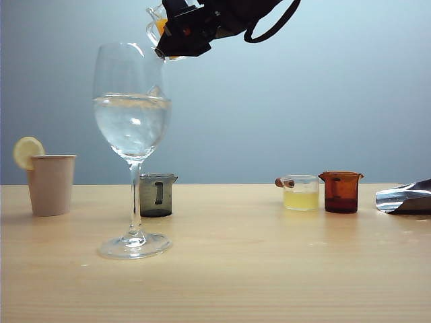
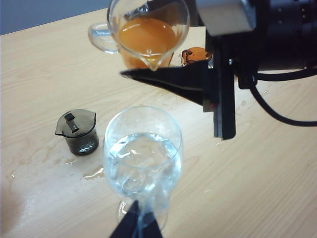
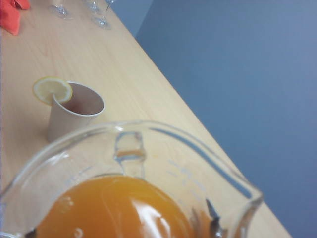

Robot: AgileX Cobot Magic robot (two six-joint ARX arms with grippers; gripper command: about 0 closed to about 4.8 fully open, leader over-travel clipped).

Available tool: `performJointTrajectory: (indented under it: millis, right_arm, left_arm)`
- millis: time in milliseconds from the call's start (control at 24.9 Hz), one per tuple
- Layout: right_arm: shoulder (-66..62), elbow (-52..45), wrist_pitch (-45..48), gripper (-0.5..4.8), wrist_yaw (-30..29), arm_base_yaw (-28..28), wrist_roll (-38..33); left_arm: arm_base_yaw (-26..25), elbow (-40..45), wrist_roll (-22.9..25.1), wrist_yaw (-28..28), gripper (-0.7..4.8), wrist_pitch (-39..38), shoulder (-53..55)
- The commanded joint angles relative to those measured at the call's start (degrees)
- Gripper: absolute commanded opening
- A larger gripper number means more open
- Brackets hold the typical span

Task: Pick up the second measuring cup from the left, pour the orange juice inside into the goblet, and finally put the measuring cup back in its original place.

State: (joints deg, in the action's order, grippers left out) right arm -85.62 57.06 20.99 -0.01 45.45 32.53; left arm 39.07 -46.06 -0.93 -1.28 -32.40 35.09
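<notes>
The right gripper (image 1: 185, 33) hangs high above the table (image 1: 269, 269), just above and to the right of the goblet's (image 1: 133, 134) rim, and its jaws are closed partway on the clear measuring cup (image 1: 157, 23). The cup is tilted, its spout pointing toward the mouth of the glass; in the left wrist view the spout (image 2: 151, 62) sits above and beyond the goblet (image 2: 143, 153) rim. The orange juice (image 2: 147, 37) is pooled against the spout side of the cup (image 2: 148, 29) — none is seen falling. The goblet stands upright on the table and holds clear liquid about halfway up its bowl.

On the table behind the goblet's stem sits a smoky grey cup (image 1: 157, 195). A paper cup (image 1: 51, 183) with a lemon slice (image 1: 27, 151) stands at the far left. At right, a cup of pale yellow liquid (image 1: 300, 192) is just beside an amber cup (image 1: 341, 192).

The left gripper (image 2: 136, 229) shows only as dark fingertips near the goblet's base — it is shut on nothing.
</notes>
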Motion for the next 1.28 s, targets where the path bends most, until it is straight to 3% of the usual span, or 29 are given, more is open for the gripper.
performJointTrajectory:
  millis: [40,722,1284]
  right_arm:
    - [0.1,0.4,3.4,2.20,0.0,0.1,2.7]
    - [-1.6,1.2,4.5,2.20,1.6,1.4,6.0]
    - [-1.6,1.7,5.9,2.20,1.3,2.1,15.2]
  left_arm:
    - [0.0,-0.3,0.0,0.0,-0.05,0.3,-0.1]
    - [0.0,-0.3,0.1,0.0,-0.05,0.3,-0.1]
    - [0.0,-0.3,0.0,0.0,-0.05,0.3,-0.1]
